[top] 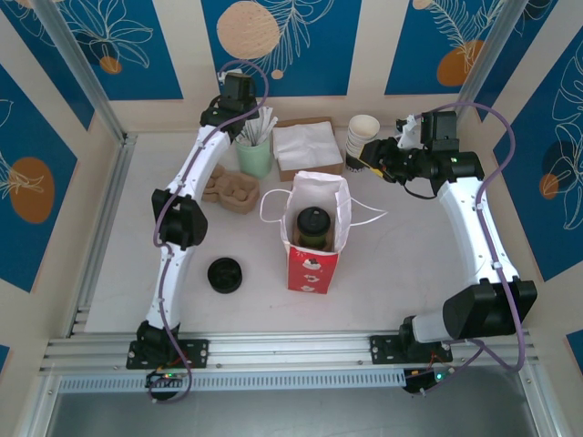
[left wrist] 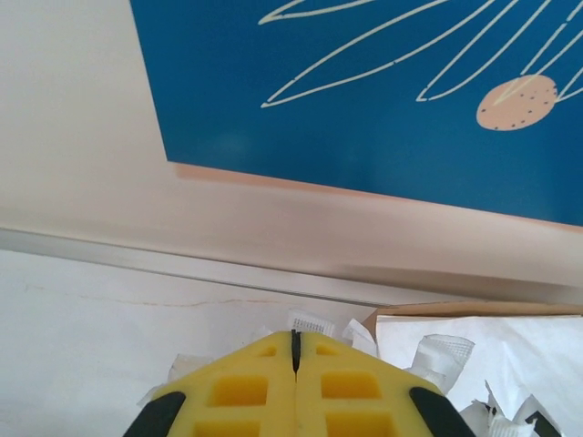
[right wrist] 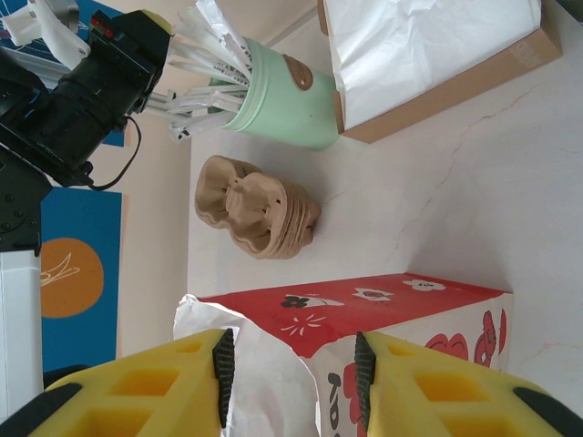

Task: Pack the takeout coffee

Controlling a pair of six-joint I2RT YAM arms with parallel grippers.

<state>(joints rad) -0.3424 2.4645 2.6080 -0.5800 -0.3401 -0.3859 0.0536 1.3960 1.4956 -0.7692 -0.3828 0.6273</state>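
- Two arms are standing bolted at the near edge of the desk. The left one is leaning toward the far side, and the right one is bending in at the far right.
- One loose black lid is lying flat on the desk beside the left arm, left of the bag.
- The red-and-white bag is standing upright in the middle with its mouth open and its white handles spreading to both sides.
- The takeout coffee is sitting inside that bag, showing its black lid from above.
- A stack of brown pulp carriers is lying just beyond the bag, to its left.
- The right pincer is hanging beside the stack of white cups. Its fingers are standing partway apart, gripping nothing and pointing toward the bag.
- A mint-green holder of wrapped sticks is standing at the far side, with a box of white napkins just to its right.
- The left pincer is hovering over that holder with its fingers pressing fully together. Whether a wrapper is caught between them cannot be told.
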